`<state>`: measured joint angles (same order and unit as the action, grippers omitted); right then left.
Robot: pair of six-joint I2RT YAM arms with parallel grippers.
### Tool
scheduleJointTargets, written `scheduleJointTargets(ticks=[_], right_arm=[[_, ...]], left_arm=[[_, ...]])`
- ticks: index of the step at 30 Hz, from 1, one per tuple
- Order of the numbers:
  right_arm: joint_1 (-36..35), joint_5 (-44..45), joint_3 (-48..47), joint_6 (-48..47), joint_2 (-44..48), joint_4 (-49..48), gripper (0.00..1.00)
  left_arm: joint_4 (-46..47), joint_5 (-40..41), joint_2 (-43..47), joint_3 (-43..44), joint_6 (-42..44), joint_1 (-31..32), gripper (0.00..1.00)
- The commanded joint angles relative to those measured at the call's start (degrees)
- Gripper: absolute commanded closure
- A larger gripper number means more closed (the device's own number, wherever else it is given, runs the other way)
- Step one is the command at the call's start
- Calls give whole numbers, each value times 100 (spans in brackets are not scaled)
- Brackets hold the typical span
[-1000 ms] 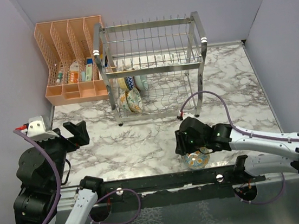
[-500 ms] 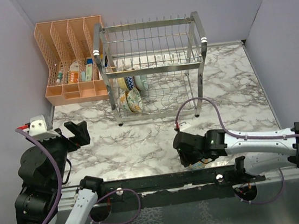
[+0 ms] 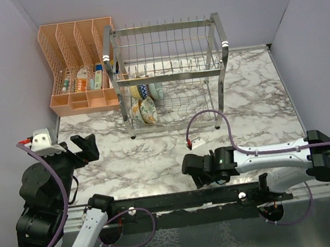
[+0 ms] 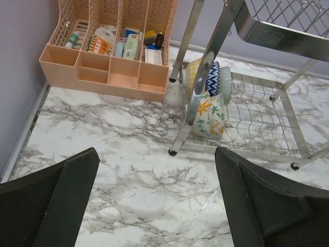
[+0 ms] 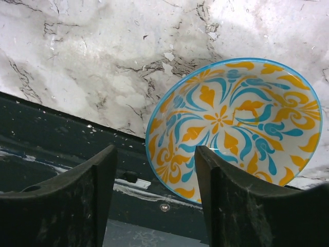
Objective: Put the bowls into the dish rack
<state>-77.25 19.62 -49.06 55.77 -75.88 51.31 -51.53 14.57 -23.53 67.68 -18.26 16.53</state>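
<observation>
Jaws, right gripper [image 5: 154, 157]: parted to a middling gap with nothing clamped. The left rim of the loose bowl [image 5: 241, 118] is seen in the gap; contact cannot be told.
Jaws, left gripper [image 4: 154, 206]: spread wide, empty, held above the table's left side and well apart from the work.

1. Table [image 3: 156, 151]: white marbled top, bounded at the near edge by a dark rail [image 5: 51, 134].
2. Dish rack [image 3: 218, 38]: two-tier chrome wire, placed at the back centre. The upper tier is seen bare; most lower-tier slots to the right are unfilled.
3. Organizer [image 3: 80, 67]: peach plastic, just left of the rack, filled with small sundries. No part in the task.
4. Racked bowls [image 4: 208, 98]: several are stood on edge at the left end of the lower tier, packed close; an exact count cannot be made.
5. Loose bowl: blue and orange floral, lying mouth-up at the table's near edge, under the right gripper.

Step judged in hand: the rim grasp of item 5. One finger is best lowered inside the rim and one outside, then closed squarely. Sideways pushing is to be avoided, since the bowl could be slid over the edge. Once lifted, it is to be turned on edge for the free slot beside item 4.
</observation>
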Motion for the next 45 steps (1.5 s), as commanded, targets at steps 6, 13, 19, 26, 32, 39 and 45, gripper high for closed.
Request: scheduleJointTargets(ticks=[6, 13, 19, 26, 32, 39, 45], right_arm=[[-36, 340, 4, -14, -333, -148, 37], [-54, 564, 106, 203, -506, -28, 62], [-58, 631, 208, 206, -484, -77, 70], [-64, 740, 343, 222, -476, -33, 73], [-94, 926, 191, 371, -514, 214, 97], [-130, 1285, -416, 2, -67, 408, 99], [-120, 696, -622, -989, 702, -1090, 99]], left_arm=[[16, 37, 114, -8, 101, 23, 1], [20, 29, 130, -70, 82, 32, 1], [37, 29, 132, -77, 83, 37, 1], [31, 38, 156, -106, 96, 50, 1], [53, 45, 160, -74, 108, 63, 1], [62, 81, 122, 5, 155, 69, 1], [107, 74, 65, 99, 159, 83, 1]])
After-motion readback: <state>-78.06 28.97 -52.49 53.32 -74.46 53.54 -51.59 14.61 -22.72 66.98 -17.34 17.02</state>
